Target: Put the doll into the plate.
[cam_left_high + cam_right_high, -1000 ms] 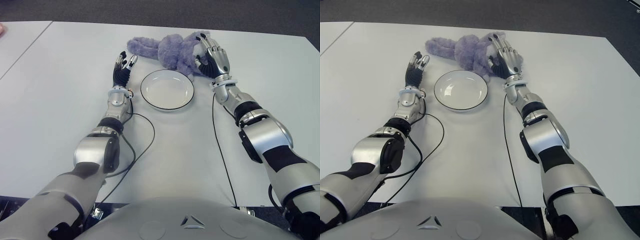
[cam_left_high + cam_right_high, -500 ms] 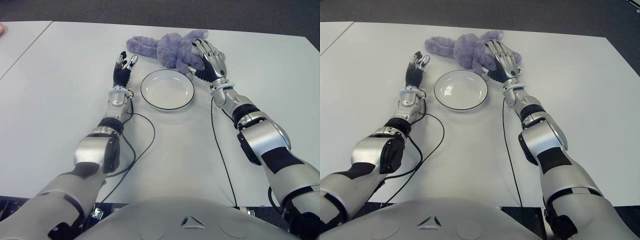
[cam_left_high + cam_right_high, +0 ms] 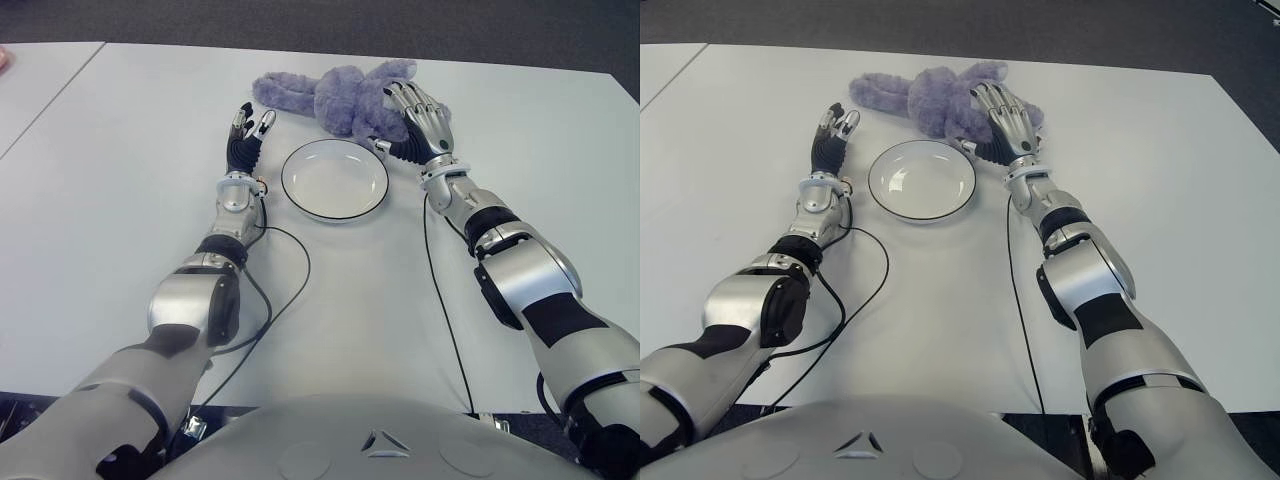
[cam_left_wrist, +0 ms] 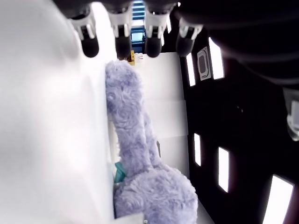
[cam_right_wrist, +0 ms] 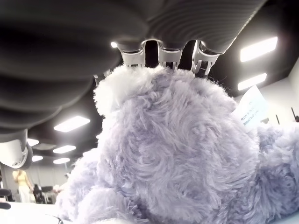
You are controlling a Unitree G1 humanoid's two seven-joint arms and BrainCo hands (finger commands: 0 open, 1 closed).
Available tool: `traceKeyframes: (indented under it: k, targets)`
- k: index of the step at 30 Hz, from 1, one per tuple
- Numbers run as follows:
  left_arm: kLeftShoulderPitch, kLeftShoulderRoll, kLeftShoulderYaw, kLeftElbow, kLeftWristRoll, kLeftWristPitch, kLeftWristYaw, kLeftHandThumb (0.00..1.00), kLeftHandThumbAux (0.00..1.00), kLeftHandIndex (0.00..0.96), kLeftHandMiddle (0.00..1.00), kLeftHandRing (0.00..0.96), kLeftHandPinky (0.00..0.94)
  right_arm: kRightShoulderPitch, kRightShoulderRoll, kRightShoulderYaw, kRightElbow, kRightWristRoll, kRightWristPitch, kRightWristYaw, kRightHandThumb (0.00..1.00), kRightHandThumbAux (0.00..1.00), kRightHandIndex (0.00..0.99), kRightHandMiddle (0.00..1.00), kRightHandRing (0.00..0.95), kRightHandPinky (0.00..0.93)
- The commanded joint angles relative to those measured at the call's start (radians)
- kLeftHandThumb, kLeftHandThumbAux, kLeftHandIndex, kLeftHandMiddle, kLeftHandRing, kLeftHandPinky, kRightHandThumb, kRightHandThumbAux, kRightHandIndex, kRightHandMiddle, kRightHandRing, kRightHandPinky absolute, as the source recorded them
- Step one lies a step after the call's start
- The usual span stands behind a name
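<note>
Right multi-fingered metal hand (image 3: 420, 118) lowered from a mostly open pose over the right end of the fluffy lavender plush doll (image 3: 335, 96) to a flatter pose laid over the doll's near right part, fingers (image 5: 161, 55) now extended across the fur and touching it. Palm turned downward, wrist drawn slightly toward the robot. Head end of doll, formerly raised beneath the hand, now pressed lower under the fingers. Most of this shift complete by half a second ago; only slight settling since.

A white table (image 3: 120, 180) carries a purple doll (image 3: 335, 95) and a plate (image 3: 334, 180).
</note>
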Motion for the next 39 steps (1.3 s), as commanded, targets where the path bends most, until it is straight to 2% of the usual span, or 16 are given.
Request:
traceKeyframes:
  k: [1, 6, 20, 31, 39]
  targets:
    - [0.178, -0.066, -0.016, 0.135, 0.019, 0.110, 0.014, 0.000, 0.368, 0.000, 0.022, 0.023, 0.030, 0.012, 0.007, 0.013, 0.012, -0.014, 0.034, 0.039, 0.322, 0.406, 0.000, 0.000, 0.074, 0.000]
    - [0.178, -0.066, -0.014, 0.135, 0.016, 0.112, 0.011, 0.000, 0.373, 0.000, 0.019, 0.021, 0.024, 0.011, 0.000, 0.027, 0.013, -0.027, 0.051, 0.029, 0.357, 0.406, 0.000, 0.000, 0.130, 0.000]
    - [0.179, -0.064, -0.019, 0.136, 0.023, 0.113, 0.017, 0.000, 0.374, 0.000, 0.014, 0.014, 0.019, -0.002, -0.008, 0.049, 0.016, -0.039, 0.095, 0.037, 0.394, 0.391, 0.000, 0.000, 0.152, 0.000]
    - [0.177, -0.064, -0.021, 0.136, 0.031, 0.122, 0.028, 0.000, 0.376, 0.000, 0.014, 0.017, 0.026, -0.033, -0.031, 0.044, 0.018, -0.037, 0.129, 0.052, 0.341, 0.393, 0.000, 0.000, 0.032, 0.000]
    - [0.175, -0.063, -0.028, 0.136, 0.039, 0.124, 0.035, 0.000, 0.373, 0.000, 0.017, 0.019, 0.021, -0.076, -0.053, 0.021, 0.018, -0.023, 0.156, 0.033, 0.278, 0.417, 0.000, 0.000, 0.001, 0.000]
